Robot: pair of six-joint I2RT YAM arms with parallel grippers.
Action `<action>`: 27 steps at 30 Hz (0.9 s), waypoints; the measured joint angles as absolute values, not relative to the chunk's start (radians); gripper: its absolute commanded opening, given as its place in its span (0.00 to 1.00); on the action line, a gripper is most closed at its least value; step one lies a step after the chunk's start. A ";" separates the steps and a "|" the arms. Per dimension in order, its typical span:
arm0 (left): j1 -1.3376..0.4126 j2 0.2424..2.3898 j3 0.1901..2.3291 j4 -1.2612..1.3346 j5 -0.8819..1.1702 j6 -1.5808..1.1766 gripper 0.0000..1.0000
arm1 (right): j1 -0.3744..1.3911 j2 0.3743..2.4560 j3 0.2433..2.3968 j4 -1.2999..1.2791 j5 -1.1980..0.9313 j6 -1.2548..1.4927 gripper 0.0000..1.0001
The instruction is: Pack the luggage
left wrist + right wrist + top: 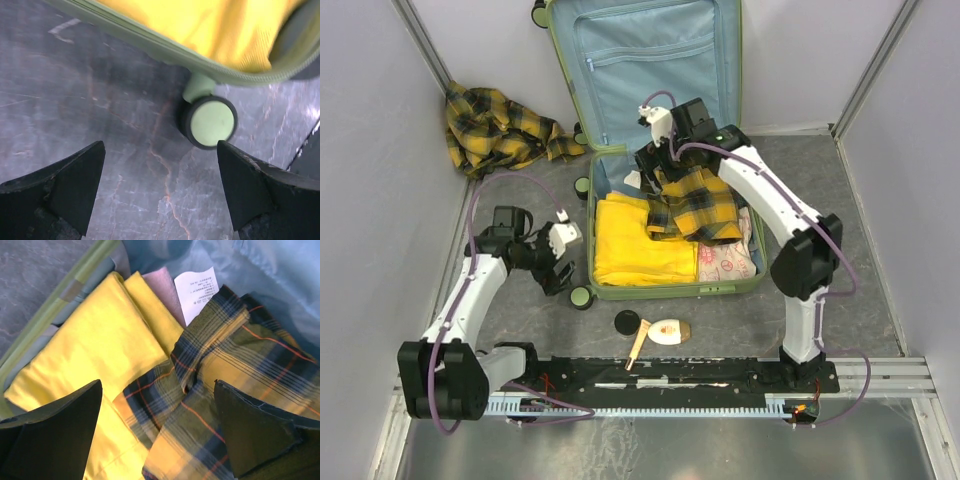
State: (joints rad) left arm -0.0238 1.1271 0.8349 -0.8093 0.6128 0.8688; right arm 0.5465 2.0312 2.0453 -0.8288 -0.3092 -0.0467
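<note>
1. Left pincer (160, 152) gapes wide with nothing between its black fingers (75, 180), hanging low over the grey marbled worktop (100, 100) near a pale green wheel (209, 122) at the near left corner of the luggage (660, 291).
2. Right pincer (157, 390) is also spread wide and grips nothing. It sits inside the case directly above a crumpled yellow-and-dark plaid shirt (235, 370).
3. The lime-green luggage lies open in the middle of the worktop. Its lid is propped up at the far side, showing a light blue lining (650, 60) with a zip pocket.
4. Inside the lower half, a folded yellow cloth (640, 245) fills the left side. The plaid shirt is heaped over the far right, its edge overlapping the yellow cloth.
5. A pale patterned item (725, 262) shows at the near right corner of the case, partly under the shirt.
6. The right wrist view shows a white printed label (197, 290) just beyond the shirt, against the blue lining.
7. A second plaid garment (495, 125) lies bunched on the worktop at the far left, outside the case.
8. Just in front of the case lie a small black round object (627, 322), a white-and-orange bottle (668, 331) on its side, and a thin wooden stick (638, 345).
</note>
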 measured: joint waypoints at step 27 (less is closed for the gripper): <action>-0.742 0.986 0.647 -0.805 0.645 1.106 0.93 | 0.405 1.318 1.342 -1.014 -0.549 -0.390 0.99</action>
